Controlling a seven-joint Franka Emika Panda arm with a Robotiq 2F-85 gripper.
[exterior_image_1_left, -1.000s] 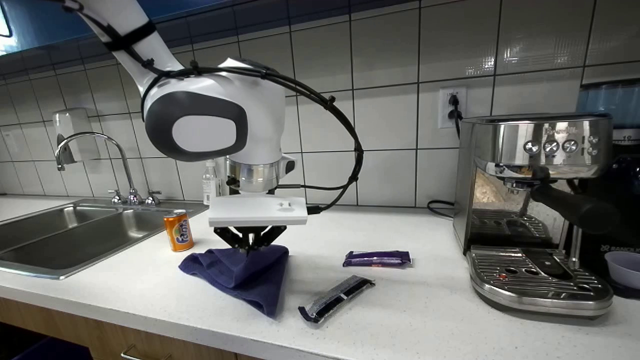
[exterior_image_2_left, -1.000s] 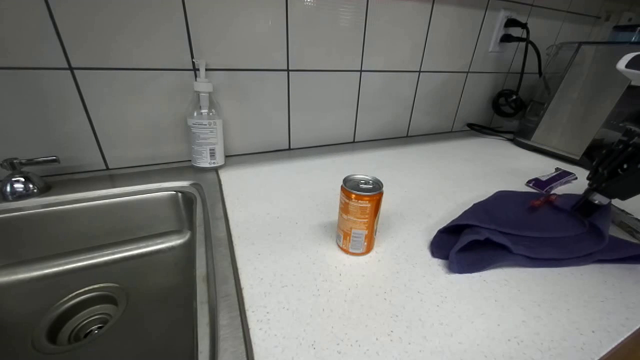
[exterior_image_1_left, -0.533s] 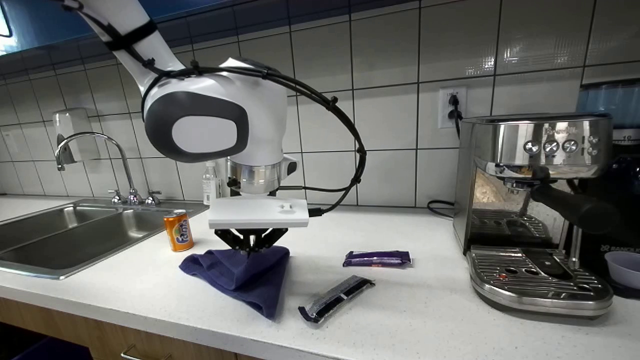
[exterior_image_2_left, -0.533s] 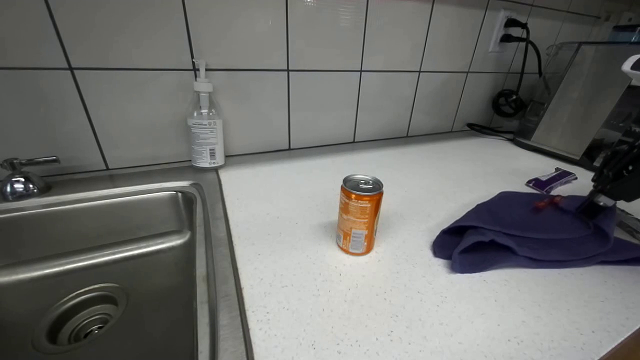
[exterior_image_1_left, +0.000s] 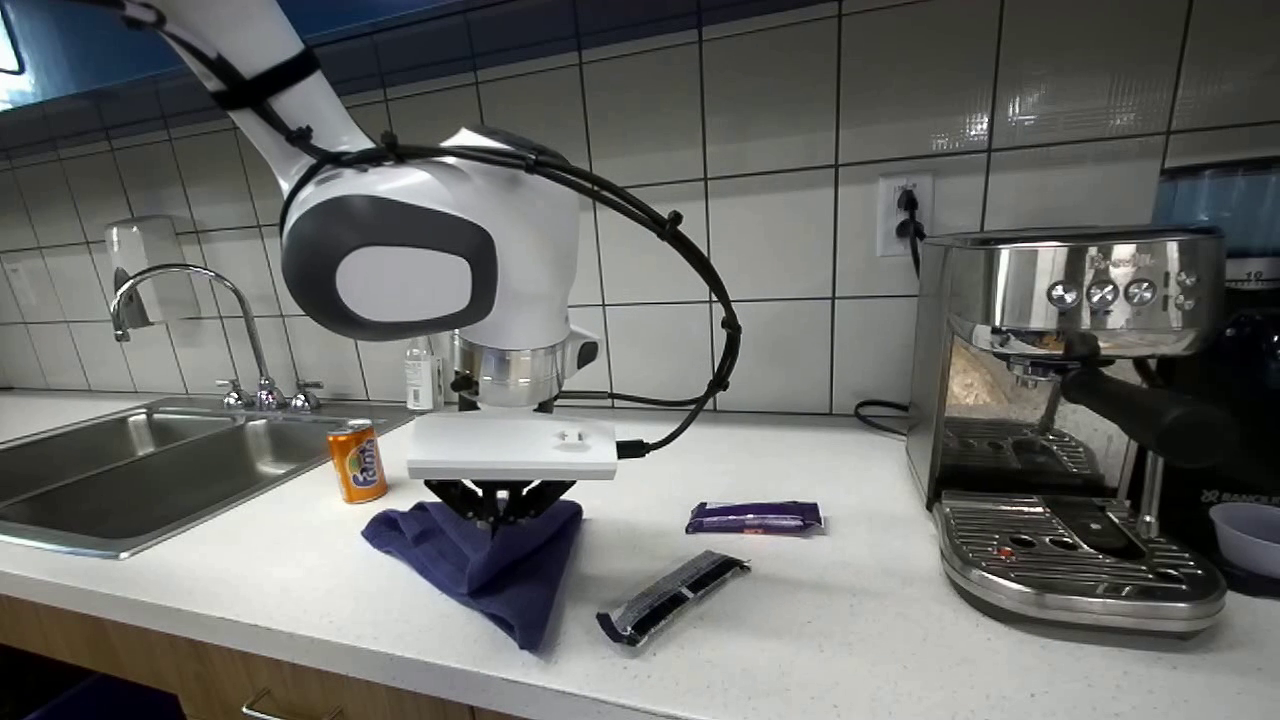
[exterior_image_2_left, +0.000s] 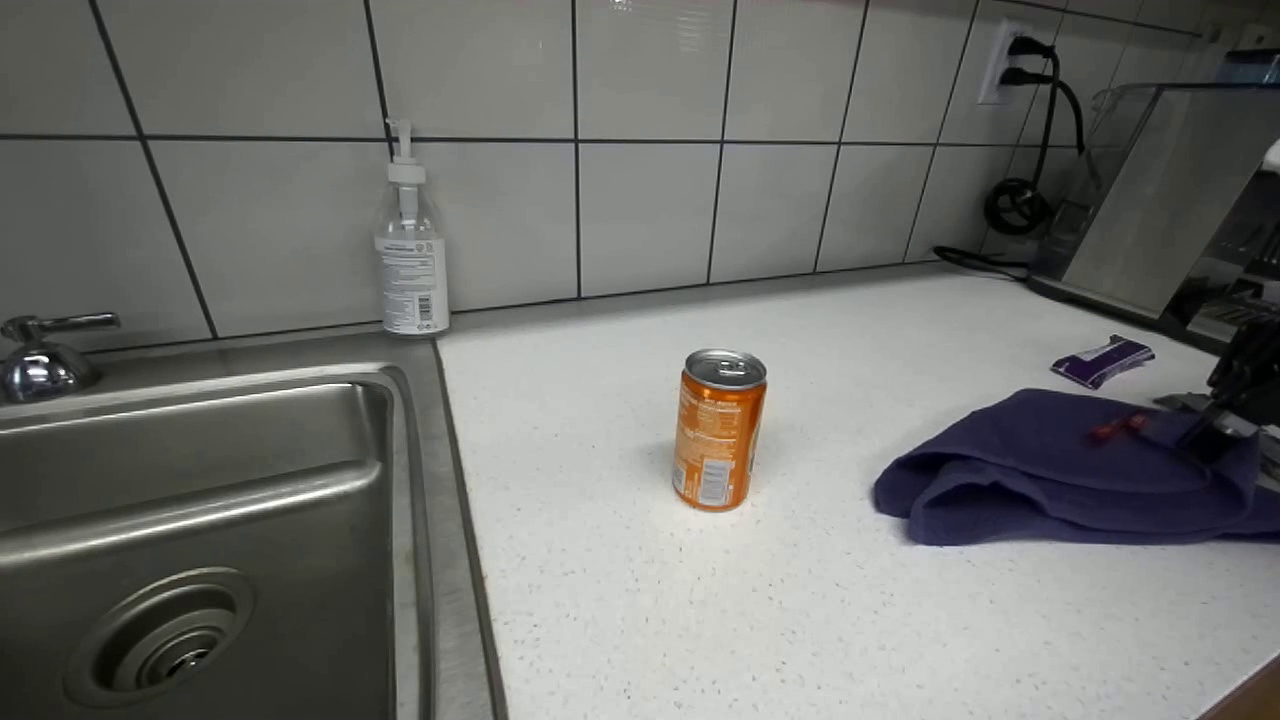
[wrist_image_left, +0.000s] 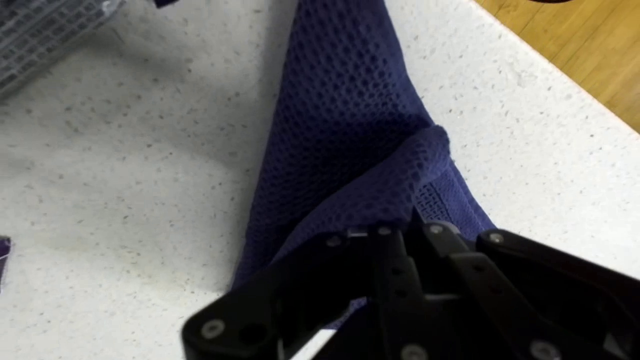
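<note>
A dark blue-purple towel (exterior_image_1_left: 480, 575) lies crumpled in a rough triangle on the white counter. It also shows in an exterior view (exterior_image_2_left: 1040, 475) and in the wrist view (wrist_image_left: 345, 100). My gripper (exterior_image_1_left: 492, 525) points down at the towel's raised upper part. Its fingers are close together on a fold of the cloth; the tips are hidden in the fold. In the wrist view the gripper (wrist_image_left: 412, 225) covers the near part of the towel. In an exterior view the gripper (exterior_image_2_left: 1210, 435) is at the right edge, touching the towel beside a small reddish spot.
An orange Fanta can (exterior_image_1_left: 358, 462) stands between towel and sink (exterior_image_1_left: 200, 500). A purple wrapped bar (exterior_image_1_left: 755, 517) and a black-silver wrapped bar (exterior_image_1_left: 672, 598) lie right of the towel. A coffee machine (exterior_image_1_left: 1075, 400) stands farther right. A pump bottle (exterior_image_2_left: 412, 250) stands by the wall.
My gripper has moved down a little and slightly toward the counter's front. The towel has shifted a little with it, its front corner nearer the edge. The can and bars have not moved.
</note>
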